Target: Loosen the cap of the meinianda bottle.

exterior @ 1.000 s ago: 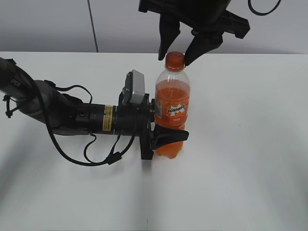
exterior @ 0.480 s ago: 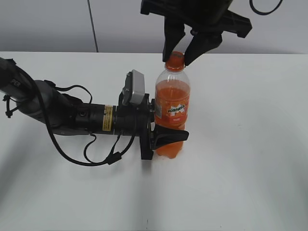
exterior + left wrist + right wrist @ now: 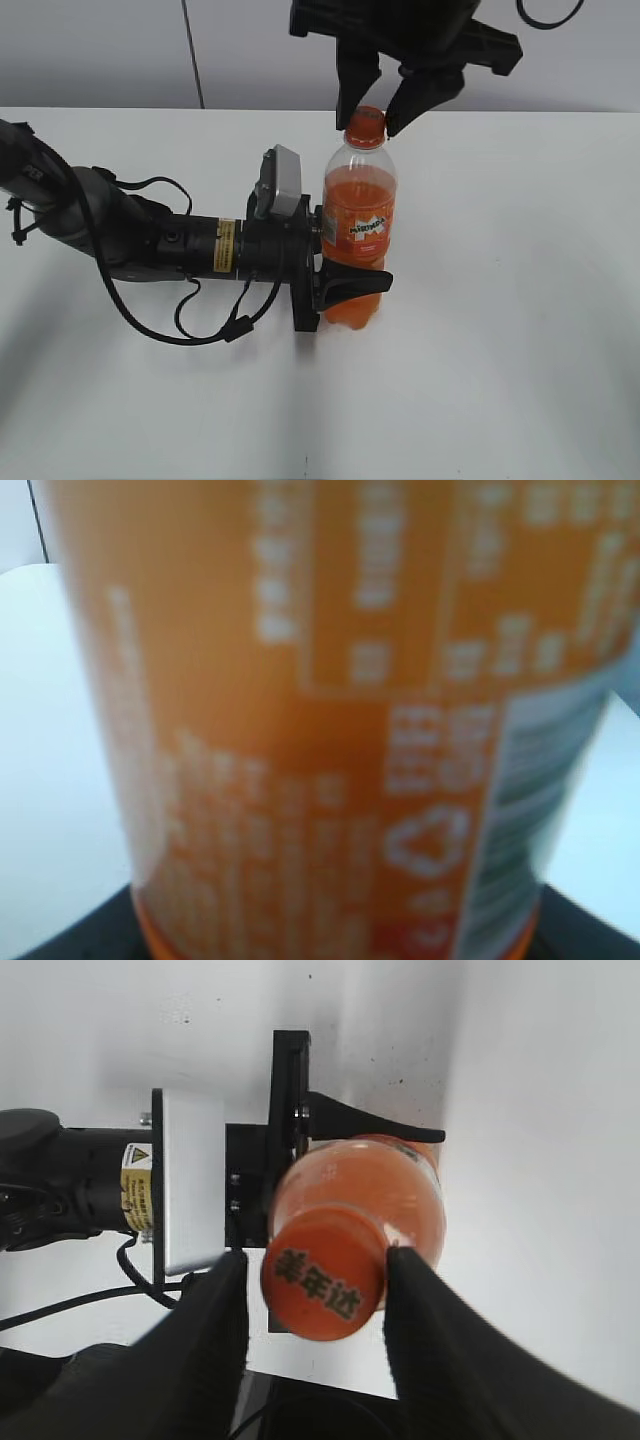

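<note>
The meinianda bottle (image 3: 358,235) stands upright on the white table, orange drink inside. My left gripper (image 3: 350,272) comes in from the left and is shut on the bottle's lower body; the label (image 3: 330,730) fills the left wrist view, blurred. The orange cap (image 3: 365,124) sits on the neck. My right gripper (image 3: 370,118) hangs over it from above, open, one finger on each side. In the right wrist view the cap (image 3: 322,1285) shows dark characters; the right finger (image 3: 430,1330) touches its edge, and the left finger (image 3: 205,1330) stands a narrow gap off.
The left arm (image 3: 150,240) and its cables lie along the table at the left. A grey wall (image 3: 100,50) runs behind the table's back edge. White tabletop (image 3: 520,300) spreads to the right and front of the bottle.
The right gripper's fingers have drawn in from a wider spread to stand close on both sides of the cap. The bottle and left gripper have not moved.
</note>
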Tool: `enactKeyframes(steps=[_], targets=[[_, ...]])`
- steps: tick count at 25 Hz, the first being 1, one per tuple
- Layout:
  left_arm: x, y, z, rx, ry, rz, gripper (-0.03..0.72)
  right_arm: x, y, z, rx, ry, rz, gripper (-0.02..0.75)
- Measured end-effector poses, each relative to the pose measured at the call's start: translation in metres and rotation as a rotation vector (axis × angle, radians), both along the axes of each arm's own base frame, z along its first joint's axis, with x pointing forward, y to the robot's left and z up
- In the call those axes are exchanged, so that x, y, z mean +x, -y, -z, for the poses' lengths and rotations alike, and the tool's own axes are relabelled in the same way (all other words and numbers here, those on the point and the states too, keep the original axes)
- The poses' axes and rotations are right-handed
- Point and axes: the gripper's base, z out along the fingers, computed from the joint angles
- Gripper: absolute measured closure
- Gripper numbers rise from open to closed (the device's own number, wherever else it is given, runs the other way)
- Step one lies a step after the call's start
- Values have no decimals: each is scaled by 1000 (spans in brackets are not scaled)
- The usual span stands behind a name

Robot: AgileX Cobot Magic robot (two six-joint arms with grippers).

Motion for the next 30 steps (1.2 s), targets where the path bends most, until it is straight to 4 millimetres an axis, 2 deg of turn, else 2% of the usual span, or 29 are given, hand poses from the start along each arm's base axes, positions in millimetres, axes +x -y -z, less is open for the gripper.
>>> enactKeyframes(steps=[17, 23, 30], targets=[[0, 0, 0, 0, 0, -1, 294, 0, -2, 3, -40, 22, -16, 403], [0, 0, 0, 0, 0, -2, 294, 0, -3, 4, -37, 21, -15, 458], [0, 0, 0, 0, 0, -2, 297, 0, -3, 4, -44, 30, -48, 460]])
